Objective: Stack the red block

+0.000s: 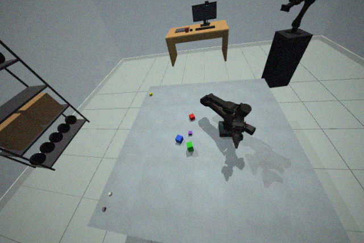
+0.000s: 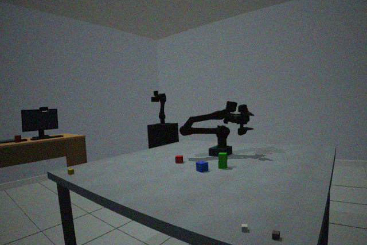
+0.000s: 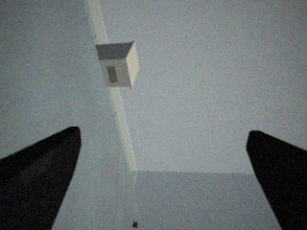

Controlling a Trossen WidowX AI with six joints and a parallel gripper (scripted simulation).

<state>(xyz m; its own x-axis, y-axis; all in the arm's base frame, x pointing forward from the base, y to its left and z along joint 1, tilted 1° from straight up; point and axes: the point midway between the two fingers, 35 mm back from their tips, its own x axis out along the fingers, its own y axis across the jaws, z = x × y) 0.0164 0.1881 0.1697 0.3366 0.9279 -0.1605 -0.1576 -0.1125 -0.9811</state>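
The red block (image 1: pixel 191 116) (image 2: pixel 179 159) sits on the table (image 1: pixel 164 193) (image 2: pixel 178 201), apart from the other blocks. The green tower (image 1: pixel 189 147) (image 2: pixel 222 160) stands upright on the table, taller than it is wide, with nothing on top. My gripper (image 2: pixel 253 121) (image 3: pixel 165 137) is open and empty. It is raised well above the table beside the arm's base, away from both the red block and the green tower. The wrist view shows both fingers wide apart and neither the red block nor the tower.
A blue block (image 1: pixel 178 139) (image 2: pixel 202 166) lies close to the tower. A small purple block (image 1: pixel 190 132) lies between the red block and the tower. A yellow block (image 1: pixel 151 94) (image 2: pixel 70 171), a white block (image 1: pixel 110 193) (image 2: pixel 244 228) and a dark block (image 1: pixel 104 209) (image 2: pixel 276 234) lie near the table's edges.
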